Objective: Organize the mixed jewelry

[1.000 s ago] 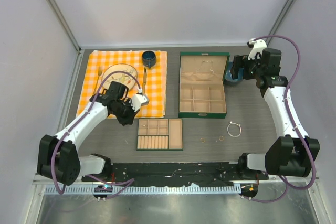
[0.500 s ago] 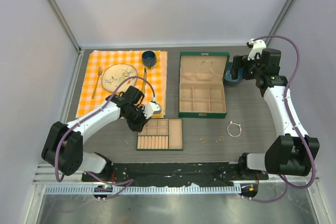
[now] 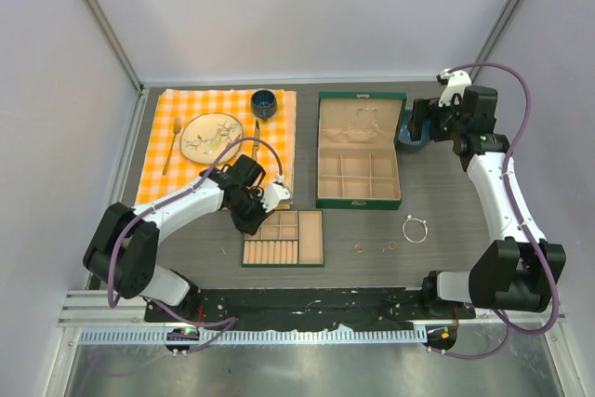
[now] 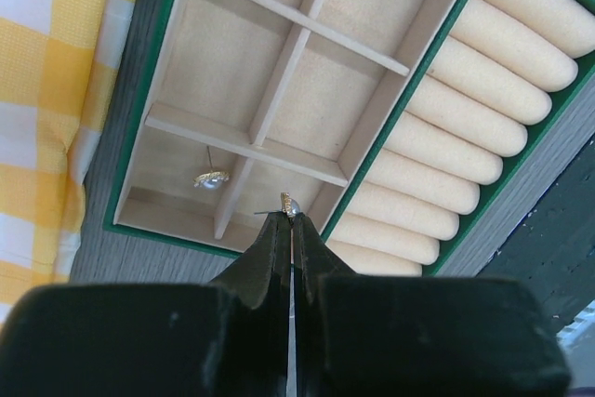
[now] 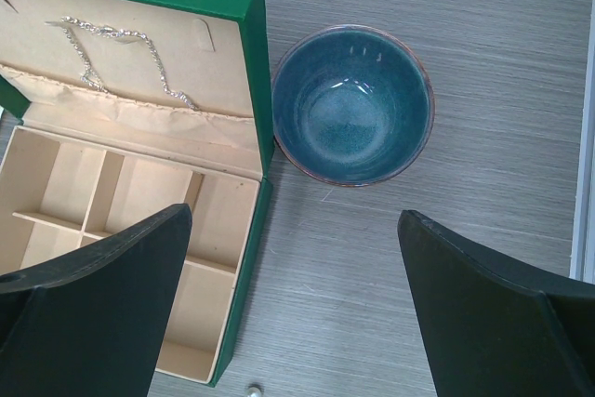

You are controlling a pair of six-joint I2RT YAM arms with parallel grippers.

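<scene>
The left gripper (image 4: 290, 222), pinched shut on a tiny stud (image 4: 289, 203) just above the tan tray (image 4: 223, 53), should release it into the empty cell beside the second stud's, while the right gripper (image 5: 293, 230) hangs wide open.

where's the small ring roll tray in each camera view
Top external: the small tray lies centre front, just near of the checked cloth, with the left tool at its far left corner.
Left wrist: it fills most of the picture, ring rolls on the right; the shut tool pinches a tiny stud above it.
Right wrist: not in it.
Shared landmark: the checked cloth, at the left edge of the left wrist view.
</scene>
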